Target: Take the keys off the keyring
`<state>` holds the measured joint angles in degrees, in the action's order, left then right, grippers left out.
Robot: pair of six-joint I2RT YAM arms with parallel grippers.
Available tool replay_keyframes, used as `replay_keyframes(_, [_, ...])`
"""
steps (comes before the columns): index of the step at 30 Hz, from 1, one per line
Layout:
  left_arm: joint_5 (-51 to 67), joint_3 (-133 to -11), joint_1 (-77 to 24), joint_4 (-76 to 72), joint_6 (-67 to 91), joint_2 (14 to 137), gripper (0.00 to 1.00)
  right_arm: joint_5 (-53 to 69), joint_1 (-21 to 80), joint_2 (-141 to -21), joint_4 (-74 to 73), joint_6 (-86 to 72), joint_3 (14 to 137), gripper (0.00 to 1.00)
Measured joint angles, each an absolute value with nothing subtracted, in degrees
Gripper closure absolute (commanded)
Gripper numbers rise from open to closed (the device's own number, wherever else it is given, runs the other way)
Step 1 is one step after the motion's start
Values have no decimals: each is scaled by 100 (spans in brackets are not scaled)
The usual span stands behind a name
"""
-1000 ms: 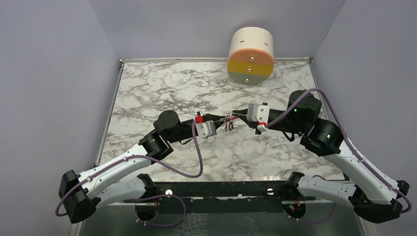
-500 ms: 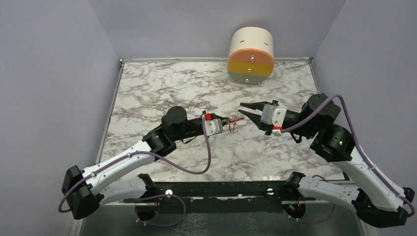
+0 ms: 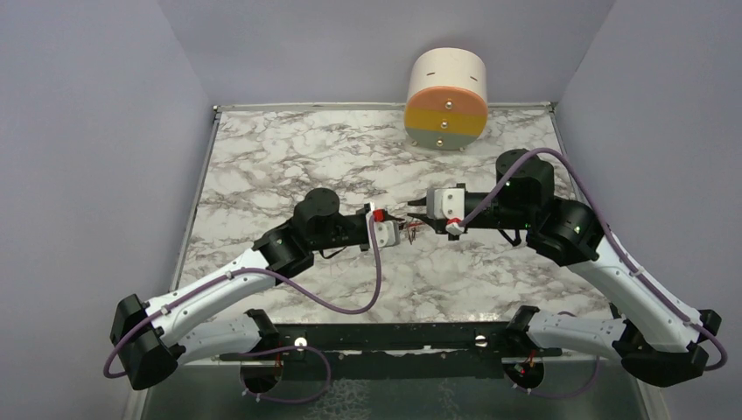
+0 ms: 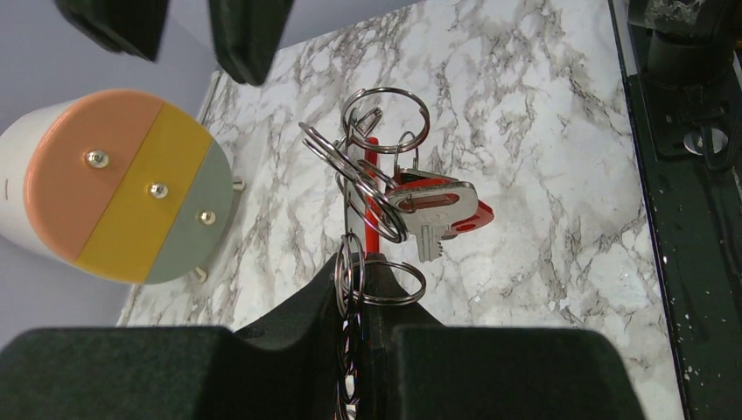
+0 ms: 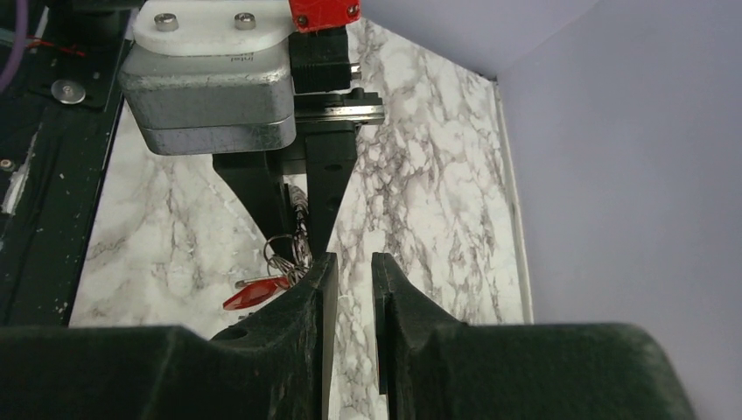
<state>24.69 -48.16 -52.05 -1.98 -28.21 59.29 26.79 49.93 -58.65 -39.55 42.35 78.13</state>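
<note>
Keyring gripped where two arms meet over the middle of the marble bench

The left gripper (image 4: 357, 289), reaching in from 9 o'clock, has its jaws closed on the keyring (image 4: 382, 166). It pinches the chain and a lower ring, so the bundle of rings sticks out beyond its fingertips. The keys (image 4: 427, 210), one silver blade showing, hang on those rings with the red clip (image 4: 372, 153) behind them. The right gripper (image 5: 354, 271), coming from 3 o'clock, sits just beside the rings, its jaws parted by a narrow gap with nothing between them. At 12 o'clock, on the far edge of the bench (image 3: 289, 157), a cream drum (image 3: 446, 98) lies on its side. Its round face is banded peach, yellow and grey-green, with a small knob on each band. The face is closed, and what is inside cannot be seen.
</note>
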Motion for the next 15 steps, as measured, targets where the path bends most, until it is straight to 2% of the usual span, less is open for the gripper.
replay_keyframes(15, [2480, -4917, -5205, 226, -3146, 5896, 100, 3020, 4993, -5994, -4678, 4517, 8099, 74])
